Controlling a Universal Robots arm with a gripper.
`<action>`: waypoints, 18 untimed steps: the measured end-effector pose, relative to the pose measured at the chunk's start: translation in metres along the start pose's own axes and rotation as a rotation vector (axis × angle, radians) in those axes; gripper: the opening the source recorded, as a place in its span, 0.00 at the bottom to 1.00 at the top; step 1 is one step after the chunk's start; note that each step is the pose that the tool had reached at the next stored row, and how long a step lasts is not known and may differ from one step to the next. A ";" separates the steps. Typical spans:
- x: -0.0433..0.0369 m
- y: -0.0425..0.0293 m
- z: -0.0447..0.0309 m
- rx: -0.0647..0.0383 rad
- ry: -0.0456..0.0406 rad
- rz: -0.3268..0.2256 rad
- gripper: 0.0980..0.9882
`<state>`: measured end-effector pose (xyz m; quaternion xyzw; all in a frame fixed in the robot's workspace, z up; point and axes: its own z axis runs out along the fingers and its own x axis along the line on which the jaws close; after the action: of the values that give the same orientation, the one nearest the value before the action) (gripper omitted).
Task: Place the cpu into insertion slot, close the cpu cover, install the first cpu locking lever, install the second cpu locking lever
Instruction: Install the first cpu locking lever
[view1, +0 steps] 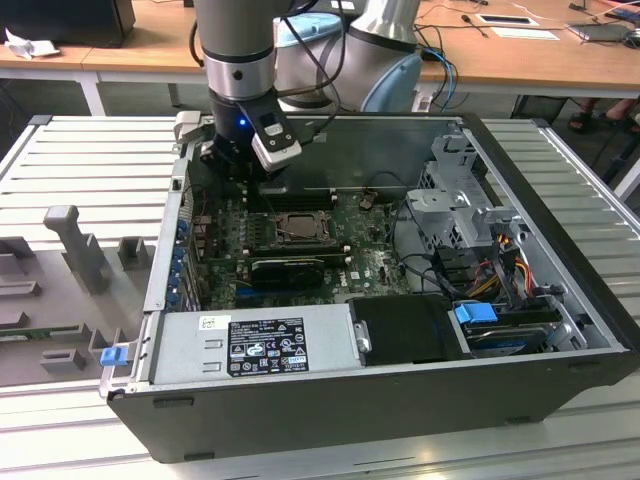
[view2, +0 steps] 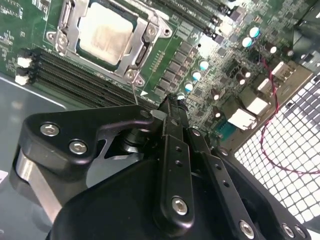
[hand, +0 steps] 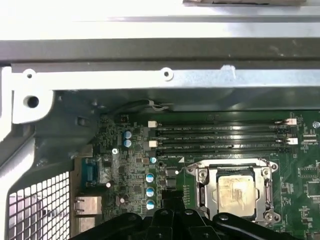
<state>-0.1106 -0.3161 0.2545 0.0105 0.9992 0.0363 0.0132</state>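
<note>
The cpu (view2: 107, 35) lies flat in the insertion slot (view1: 282, 228), its dull silver top facing up; the first wrist view also shows the cpu (hand: 235, 192). The cpu cover (view2: 67, 22) is down around it as a metal frame (hand: 202, 187). I cannot tell whether the thin levers along the frame are latched. My gripper (view2: 173, 100) is shut with nothing in it. It hangs just above the board beside the slot, over a row of blue capacitors (hand: 150, 190). In the exterior view the gripper (view1: 232, 165) is behind and to the left of the slot.
Black memory slots (hand: 220, 135) run along both sides of the socket. The case wall (hand: 150, 80) and a perforated grille (hand: 40, 205) are close to the gripper. A power supply (view1: 260, 340), a drive cage (view1: 460, 190) and cables (view1: 500, 265) occupy the case's front and right.
</note>
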 end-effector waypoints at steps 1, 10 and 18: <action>0.0010 0.0015 0.0001 0.000 0.0001 0.000 0.01; 0.0065 0.0145 0.0010 0.000 0.0002 0.000 0.01; 0.0053 0.0216 0.0031 -0.001 0.0013 0.000 0.01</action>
<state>-0.1153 -0.2943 0.2529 0.0103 0.9992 0.0366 0.0125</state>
